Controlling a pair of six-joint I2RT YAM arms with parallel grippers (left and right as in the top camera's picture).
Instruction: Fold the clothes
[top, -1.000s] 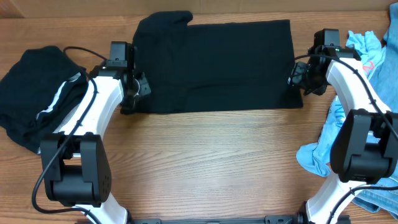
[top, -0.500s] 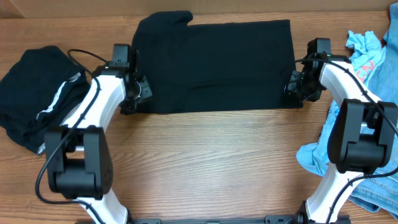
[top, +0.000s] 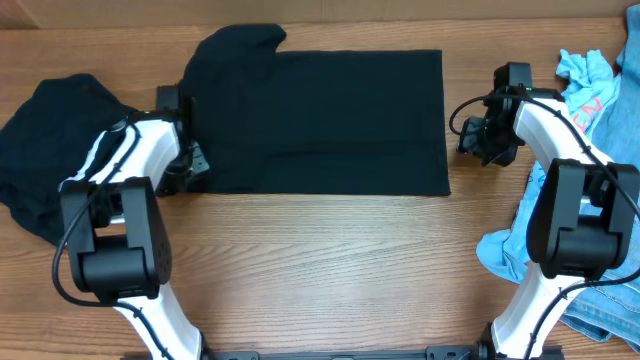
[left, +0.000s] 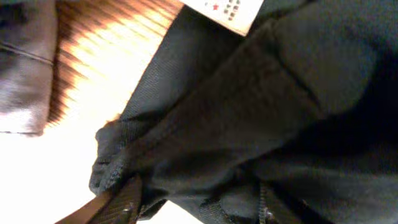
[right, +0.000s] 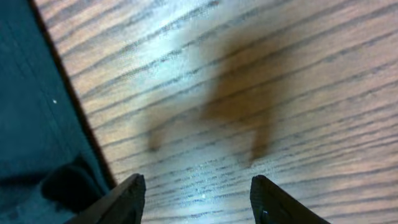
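Black shirt (top: 320, 120) bunched between open left fingers (left: 119, 202); right fingers (right: 127, 199) spread, empty, beside it.

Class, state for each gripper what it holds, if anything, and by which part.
The left gripper holds nothing, open over the black garment at its bunched left edge. The right gripper is open over the bare table, holding nothing.

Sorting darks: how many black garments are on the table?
2: a shirt spread flat in the middle, and a crumpled bundle at the left edge, which may hide more.

Black shirt (top: 320, 120) — white-striped black pile (top: 45, 165), light-blue heap (top: 585, 75) — brown wood-grain table (top: 340, 265)
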